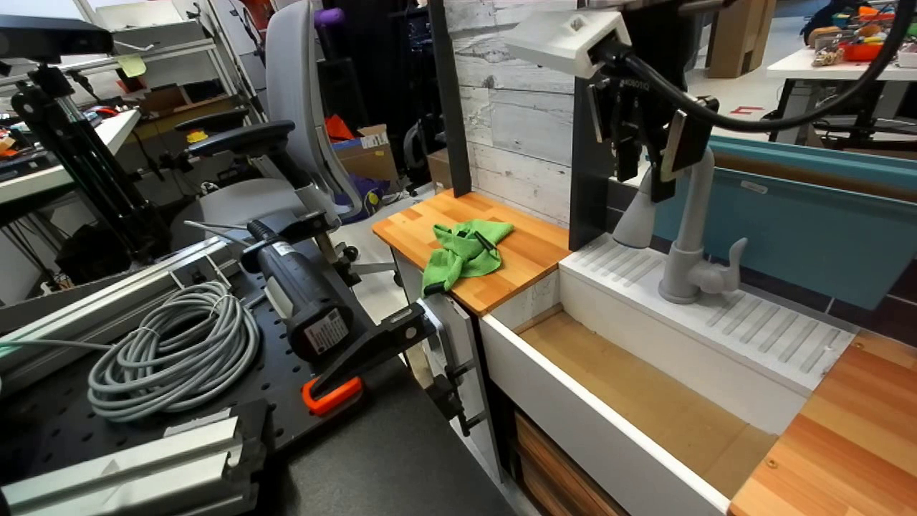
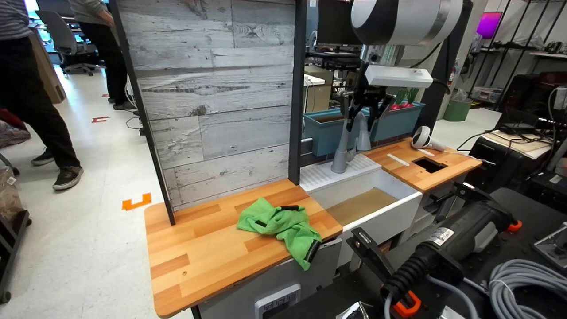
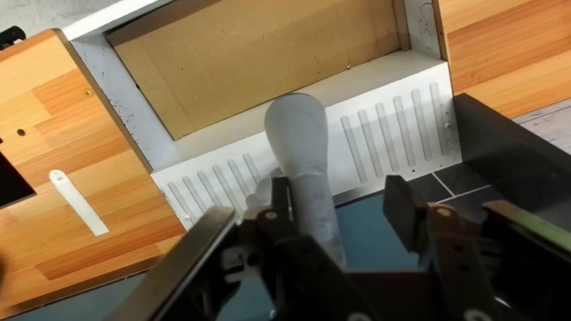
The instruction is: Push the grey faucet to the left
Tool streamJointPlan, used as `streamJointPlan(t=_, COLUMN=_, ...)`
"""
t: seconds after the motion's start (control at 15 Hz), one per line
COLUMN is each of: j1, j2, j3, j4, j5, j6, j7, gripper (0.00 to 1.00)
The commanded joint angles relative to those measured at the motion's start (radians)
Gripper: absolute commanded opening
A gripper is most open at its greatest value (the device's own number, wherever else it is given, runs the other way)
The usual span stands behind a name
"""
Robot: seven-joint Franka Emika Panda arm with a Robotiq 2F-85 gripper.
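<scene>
The grey faucet [image 1: 693, 222] stands on the white ribbed ledge [image 1: 777, 326] behind the sink. It also shows in an exterior view [image 2: 341, 150] and in the wrist view [image 3: 296, 129]. Its spout head points over the ledge toward the basin. Its side lever handle [image 1: 732, 265] is partly hidden in the wrist view. My gripper [image 3: 340, 191] is open at the top of the faucet, pointing down, as both exterior views show [image 1: 648, 172] [image 2: 361, 120]. The curved tube lies between the fingers, close against the left finger in the wrist view. I cannot tell if they touch.
A teal planter [image 1: 802, 236] stands right behind the faucet. A dark post [image 1: 589, 165] and a grey wood-look panel [image 2: 212, 102] rise beside the ledge. The white sink [image 1: 573, 423] lies in front. A green cloth [image 2: 283, 226] lies on the wooden counter [image 2: 212, 266].
</scene>
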Motion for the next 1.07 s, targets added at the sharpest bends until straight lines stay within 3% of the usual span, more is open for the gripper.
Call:
streamJointPlan(t=0.0, j1=-0.014, j2=0.017, j3=0.017, j4=0.049, j5=0.022, j6=-0.079, j7=-0.045, gripper=0.23)
streamJointPlan(t=0.2, j1=-0.03, j2=0.018, j3=0.019, j4=0.071, j5=0.037, j6=-0.133, j7=-0.052, gripper=0.02)
streamJointPlan(t=0.27, j1=-0.038, j2=0.016, j3=0.025, j4=0.073, j5=0.048, j6=-0.151, j7=-0.055, gripper=0.0)
streamJointPlan(t=0.33, j1=-0.047, j2=0.014, j3=0.04, j4=0.075, j5=0.064, j6=-0.169, j7=-0.065, gripper=0.05)
streamJointPlan(t=0.73, j1=-0.057, j2=0.038, j3=0.094, j4=0.153, j5=0.178, j6=-0.286, j7=-0.055, gripper=0.05)
streamJointPlan(t=1.0, j1=-0.068, j2=0.048, j3=0.134, j4=0.194, j5=0.279, j6=-0.264, j7=-0.053, gripper=0.05)
